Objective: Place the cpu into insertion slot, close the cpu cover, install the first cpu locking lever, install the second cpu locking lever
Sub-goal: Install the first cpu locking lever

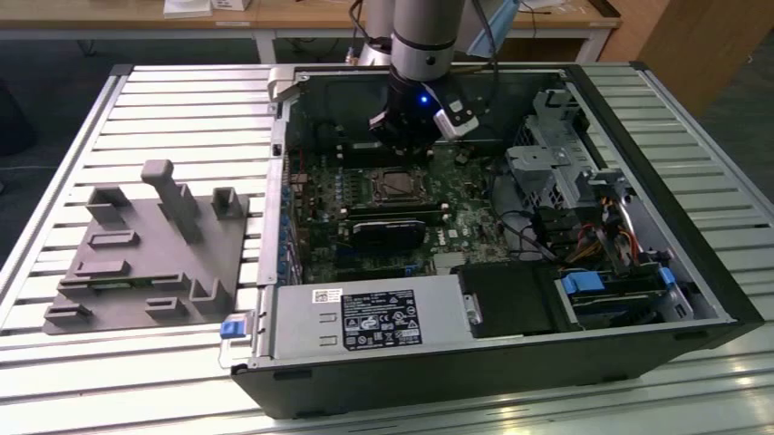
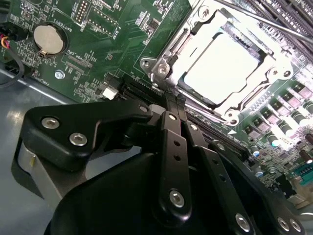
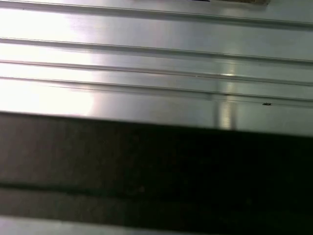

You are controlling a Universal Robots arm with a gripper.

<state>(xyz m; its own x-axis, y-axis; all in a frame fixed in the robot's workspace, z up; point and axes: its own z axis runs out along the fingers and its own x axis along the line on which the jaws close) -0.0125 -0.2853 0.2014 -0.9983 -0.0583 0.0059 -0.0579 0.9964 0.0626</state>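
Observation:
The cpu (image 2: 222,66) lies flat in its socket on the green motherboard, its pale silvery top bright under the light. The cpu cover (image 2: 195,29), a thin metal frame, lies down around it, and the chip shows through its window. A thin lever rod (image 2: 274,26) runs along one side of the socket. My black gripper (image 2: 175,98) hangs just off a corner of the socket with its narrow fingers pressed together and nothing seen between them. In the exterior view the gripper (image 1: 405,149) hovers just behind the socket (image 1: 393,184), inside the open case.
A black graphics card (image 1: 387,227) sits just in front of the socket. Drive cages and cables (image 1: 568,181) fill the case at the exterior view's right. A grey fixture block (image 1: 145,245) stands on the slatted table (image 1: 181,100). A coin battery (image 2: 49,39) sits on the board.

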